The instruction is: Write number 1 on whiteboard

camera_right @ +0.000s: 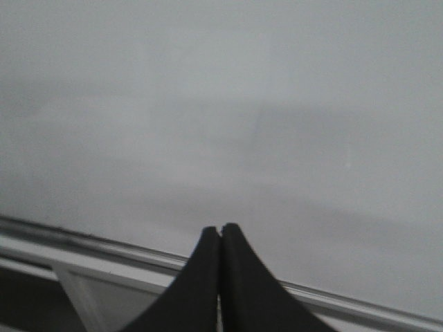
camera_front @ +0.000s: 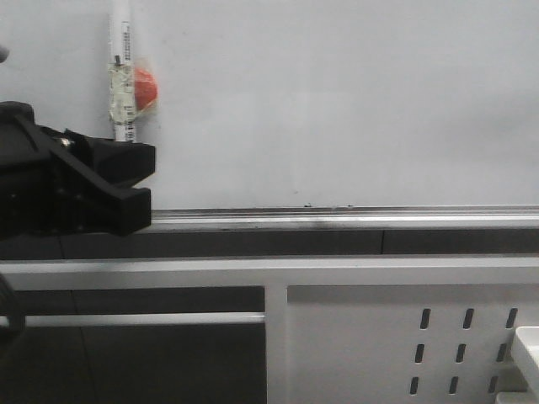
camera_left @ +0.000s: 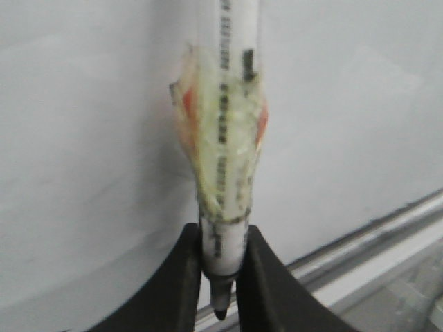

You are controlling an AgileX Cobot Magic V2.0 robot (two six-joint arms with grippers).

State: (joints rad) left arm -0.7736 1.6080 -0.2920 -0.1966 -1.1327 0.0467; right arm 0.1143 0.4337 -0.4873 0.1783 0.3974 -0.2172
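The whiteboard [camera_front: 337, 101] fills the upper part of the front view, glossy and pale grey, and no number 1 shows on it in any view. At the far left my left gripper [camera_front: 126, 145] is shut on a white marker pen [camera_front: 124, 50] that stands upright in front of the board. Yellowish tape and a red piece [camera_front: 145, 87] wrap the pen's middle. In the left wrist view the gripper [camera_left: 223, 235] pinches the pen [camera_left: 225, 124] near its black tip [camera_left: 220, 308]. My right gripper [camera_right: 221, 228] is shut with nothing in it, close to the whiteboard [camera_right: 221, 104].
A metal rail [camera_front: 337, 217] runs along the board's lower edge. Below it is a white frame with a perforated metal panel [camera_front: 404, 337]. The corner of a white object [camera_front: 526, 345] shows at the lower right.
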